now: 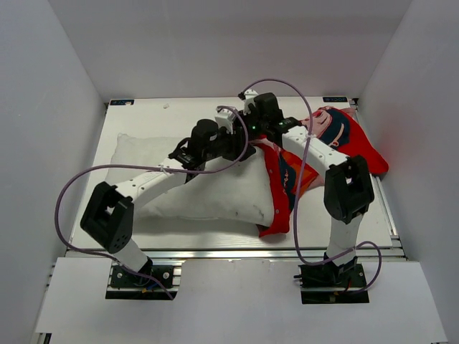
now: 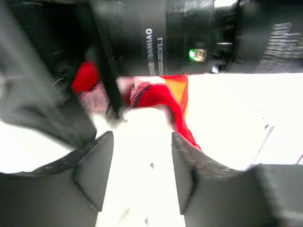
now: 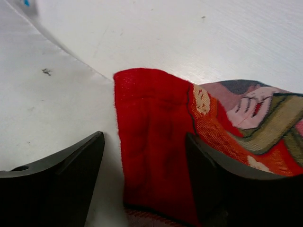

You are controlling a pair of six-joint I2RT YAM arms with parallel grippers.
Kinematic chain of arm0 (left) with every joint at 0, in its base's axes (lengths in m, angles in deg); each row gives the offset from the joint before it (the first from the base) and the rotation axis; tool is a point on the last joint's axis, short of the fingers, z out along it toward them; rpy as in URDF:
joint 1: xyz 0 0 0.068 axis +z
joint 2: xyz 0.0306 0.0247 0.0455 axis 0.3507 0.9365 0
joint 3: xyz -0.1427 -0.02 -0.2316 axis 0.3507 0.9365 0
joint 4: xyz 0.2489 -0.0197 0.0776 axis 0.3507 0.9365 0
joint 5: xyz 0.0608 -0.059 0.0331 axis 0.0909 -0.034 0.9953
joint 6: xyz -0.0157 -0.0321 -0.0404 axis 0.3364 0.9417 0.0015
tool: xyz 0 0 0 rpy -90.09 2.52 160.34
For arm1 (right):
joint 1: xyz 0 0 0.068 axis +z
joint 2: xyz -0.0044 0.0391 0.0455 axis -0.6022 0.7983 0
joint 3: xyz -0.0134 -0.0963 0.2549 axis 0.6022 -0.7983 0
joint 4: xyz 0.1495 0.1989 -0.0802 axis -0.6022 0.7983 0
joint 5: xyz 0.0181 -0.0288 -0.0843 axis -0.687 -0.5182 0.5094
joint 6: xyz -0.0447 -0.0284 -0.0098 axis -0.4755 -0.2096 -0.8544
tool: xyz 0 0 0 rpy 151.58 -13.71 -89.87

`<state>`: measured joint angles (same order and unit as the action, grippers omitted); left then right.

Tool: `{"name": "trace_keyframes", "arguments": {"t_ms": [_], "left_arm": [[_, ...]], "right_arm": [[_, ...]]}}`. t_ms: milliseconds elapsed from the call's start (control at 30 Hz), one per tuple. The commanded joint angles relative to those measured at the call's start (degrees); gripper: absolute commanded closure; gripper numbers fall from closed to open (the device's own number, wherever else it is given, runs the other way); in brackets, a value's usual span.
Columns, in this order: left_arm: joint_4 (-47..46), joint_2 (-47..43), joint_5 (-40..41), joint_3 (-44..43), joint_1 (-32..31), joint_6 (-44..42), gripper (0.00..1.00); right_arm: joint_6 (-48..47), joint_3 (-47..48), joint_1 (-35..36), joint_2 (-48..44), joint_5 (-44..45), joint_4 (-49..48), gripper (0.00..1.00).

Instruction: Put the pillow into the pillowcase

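The white pillow point(image 1: 193, 186) lies across the left and middle of the table. The red pillowcase point(image 1: 337, 143) with cartoon faces lies at the right, and its open end wraps the pillow's right end. My left gripper point(image 1: 235, 147) is open over the pillow's far right corner. In the left wrist view the gripper point(image 2: 142, 165) has plain white pillow point(image 2: 142, 142) between its jaws, with the red hem point(image 2: 158, 97) just ahead. My right gripper point(image 1: 251, 130) is open, and in the right wrist view point(image 3: 144, 170) the pillowcase's red hem point(image 3: 151, 137) lies between its fingers, unpinched.
White walls close in the table point(image 1: 143, 115) on the left, back and right. An aluminium rail point(image 1: 229, 252) runs along the near edge. Purple cables loop off both arms. The two wrists are close together near the pillowcase's opening.
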<state>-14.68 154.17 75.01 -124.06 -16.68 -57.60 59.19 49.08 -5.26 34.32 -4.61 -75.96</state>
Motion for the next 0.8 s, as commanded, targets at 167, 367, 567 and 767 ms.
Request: {"name": "trace_keyframes", "arguments": {"t_ms": [167, 367, 567, 767], "left_arm": [[19.86, -11.69, 13.92, -3.33, 7.32, -5.15, 0.28], [25.69, -20.65, 10.0, -0.01, 6.46, -2.27, 0.22], [33.41, -24.81, 13.31, 3.35, -8.64, 5.21, 0.21], [42.46, -24.99, 28.22, 4.05, -29.47, 7.59, 0.19]], "right_arm": [[-6.56, 4.55, -8.11, -9.3, -3.06, 3.45, 0.24], [-11.83, -5.18, -9.97, -20.11, -2.97, 6.18, 0.23], [-13.33, -21.45, -9.62, -37.07, -4.38, 11.7, 0.23], [-10.88, -34.65, -9.27, -49.56, -7.36, 19.97, 0.23]]}}
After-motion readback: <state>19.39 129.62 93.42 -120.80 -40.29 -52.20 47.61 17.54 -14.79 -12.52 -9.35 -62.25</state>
